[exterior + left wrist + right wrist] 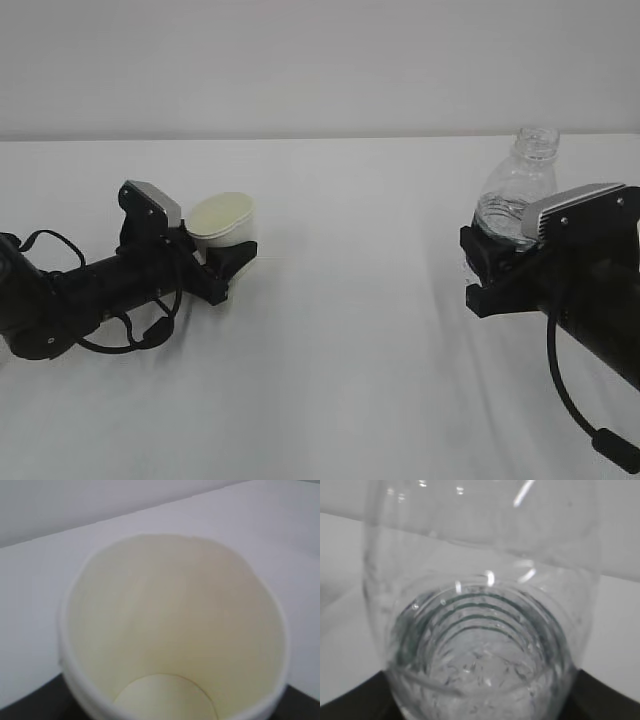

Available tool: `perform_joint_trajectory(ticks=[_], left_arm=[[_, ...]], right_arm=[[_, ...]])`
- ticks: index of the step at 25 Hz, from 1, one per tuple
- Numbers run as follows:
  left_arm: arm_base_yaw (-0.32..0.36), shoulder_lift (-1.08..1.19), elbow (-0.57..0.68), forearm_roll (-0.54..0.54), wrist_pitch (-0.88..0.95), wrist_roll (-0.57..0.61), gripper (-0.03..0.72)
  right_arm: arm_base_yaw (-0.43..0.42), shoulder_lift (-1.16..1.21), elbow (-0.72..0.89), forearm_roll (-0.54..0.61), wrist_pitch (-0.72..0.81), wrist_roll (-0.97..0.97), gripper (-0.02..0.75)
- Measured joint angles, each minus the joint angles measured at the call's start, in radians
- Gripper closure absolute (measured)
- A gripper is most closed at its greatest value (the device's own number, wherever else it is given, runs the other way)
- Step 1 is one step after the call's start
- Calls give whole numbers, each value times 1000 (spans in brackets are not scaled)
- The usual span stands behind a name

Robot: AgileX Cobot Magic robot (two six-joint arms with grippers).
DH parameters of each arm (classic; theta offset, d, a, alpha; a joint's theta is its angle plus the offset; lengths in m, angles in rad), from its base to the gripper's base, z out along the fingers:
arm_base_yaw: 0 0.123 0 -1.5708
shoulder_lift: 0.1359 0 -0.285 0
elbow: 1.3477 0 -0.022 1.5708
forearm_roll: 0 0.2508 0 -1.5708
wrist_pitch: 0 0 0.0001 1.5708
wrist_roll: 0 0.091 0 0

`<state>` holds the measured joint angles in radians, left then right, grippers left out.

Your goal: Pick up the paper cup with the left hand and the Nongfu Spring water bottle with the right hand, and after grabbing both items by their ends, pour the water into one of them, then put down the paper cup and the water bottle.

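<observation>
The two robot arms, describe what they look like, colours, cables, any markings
Both arms are matte black. The left gripper and right gripper each carry a grey-silver block on top. Loose black cables loop beside each arm; the right one has a small inline plug. No lettering is legible.

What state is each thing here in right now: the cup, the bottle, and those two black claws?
paper cup: tilted, sitting between the left claw's jaws, looks empty inside.
water bottle: uncapped, leaning, lower part hidden behind the right claw, a little water inside.
left claw: around the cup; a firm grip cannot be told.
right claw: closed on the bottle's lower part.
</observation>
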<state>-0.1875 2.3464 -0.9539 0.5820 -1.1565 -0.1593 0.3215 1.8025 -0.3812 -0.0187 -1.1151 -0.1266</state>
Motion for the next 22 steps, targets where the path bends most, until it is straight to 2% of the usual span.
perform_joint_trajectory(ticks=[3,12,18,22], left_arm=[[0,0,-2,82,-3,-24,236],[-16,-44,-2,290,1,-216,237],[-114,-54,-37,389,1,-282,237],[-190,-54,-73,415,1,-314,238]], right_arm=[[0,0,0,0,0,-49,309],[0,0,5,36,0,-97,309],[0,-1,6,36,0,-99,309],[0,-1,6,41,0,-99,309]])
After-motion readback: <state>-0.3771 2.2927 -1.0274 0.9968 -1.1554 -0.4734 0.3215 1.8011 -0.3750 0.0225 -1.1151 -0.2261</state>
